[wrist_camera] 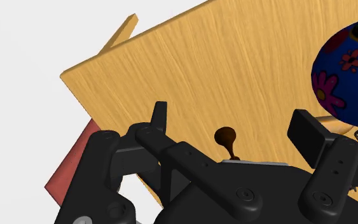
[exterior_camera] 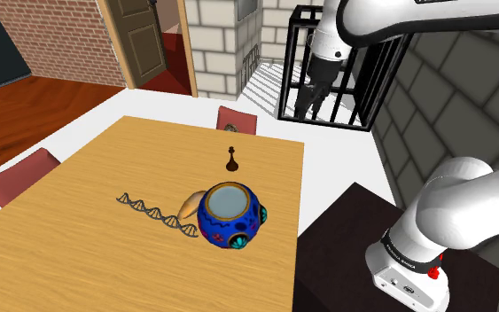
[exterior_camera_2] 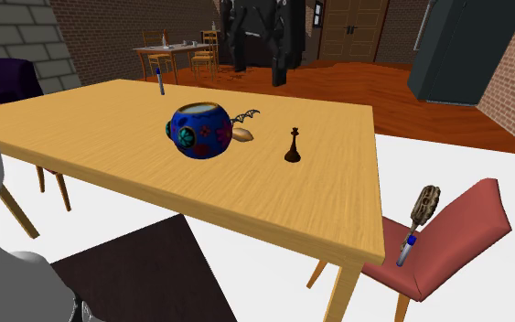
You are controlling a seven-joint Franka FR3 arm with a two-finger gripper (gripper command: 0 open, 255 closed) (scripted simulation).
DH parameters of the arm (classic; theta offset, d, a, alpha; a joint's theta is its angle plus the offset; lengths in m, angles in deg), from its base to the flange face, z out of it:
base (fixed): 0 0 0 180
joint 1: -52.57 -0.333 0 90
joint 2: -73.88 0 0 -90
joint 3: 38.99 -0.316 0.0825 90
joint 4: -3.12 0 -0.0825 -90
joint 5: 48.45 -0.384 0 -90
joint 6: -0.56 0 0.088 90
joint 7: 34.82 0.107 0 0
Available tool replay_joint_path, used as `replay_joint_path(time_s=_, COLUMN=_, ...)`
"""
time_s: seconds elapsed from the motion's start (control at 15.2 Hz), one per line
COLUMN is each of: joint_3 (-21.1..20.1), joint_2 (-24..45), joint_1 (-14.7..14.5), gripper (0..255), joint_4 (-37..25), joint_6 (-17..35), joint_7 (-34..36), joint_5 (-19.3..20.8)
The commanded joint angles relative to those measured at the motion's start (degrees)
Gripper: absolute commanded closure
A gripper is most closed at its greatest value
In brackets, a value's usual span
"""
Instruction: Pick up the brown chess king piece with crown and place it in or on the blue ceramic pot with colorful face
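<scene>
Brown chess king [exterior_camera: 230, 160], standing free on the wooden table [exterior_camera: 79, 204]; pincer [exterior_camera: 307, 109] spread and empty.
King: long axis vertical, crowned end up, base flat on the tabletop. It sits well below the pincer and clear of it. In the wrist view it shows in the gap between the two black fingers [wrist_camera: 160, 118], beyond their tips and touched by neither. Pincer: hangs high over the table's edge, fingers pointing down, jaws wide apart. Blue pot with painted flowers [exterior_camera: 230, 217]: on the same table, farther from the pincer than the king and apart from it. Grey helix model [exterior_camera: 154, 211]: lies just beside the pot.
</scene>
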Motion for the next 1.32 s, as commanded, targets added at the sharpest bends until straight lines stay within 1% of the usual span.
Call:
replay_joint_path(time_s=0.0, joint_3=-0.6, joint_2=3.3, joint_1=-0.5, gripper=0, joint_4=0.4, joint_6=4.5, joint_7=0.5, joint_5=-1.0)
replay_joint_path(time_s=0.26, joint_3=-1.7, joint_2=9.8, joint_1=-1.4, gripper=0, joint_4=0.7, joint_6=12.7, joint_7=1.2, joint_5=-3.0)
replay_joint_path(time_s=0.59, joint_3=-3.0, joint_2=19.2, joint_1=-2.6, gripper=0, joint_4=-1.0, joint_6=22.2, joint_7=1.7, joint_5=-5.2)
replay_joint_path(time_s=0.92, joint_3=-4.2, joint_2=29.4, joint_1=-3.8, gripper=0, joint_4=-4.8, joint_6=30.4, joint_7=2.0, joint_5=-7.1)
replay_joint_path(time_s=1.25, joint_3=-5.2, joint_2=39.8, joint_1=-4.8, gripper=0, joint_4=-10.6, joint_6=36.9, joint_7=2.3, joint_5=-8.6)
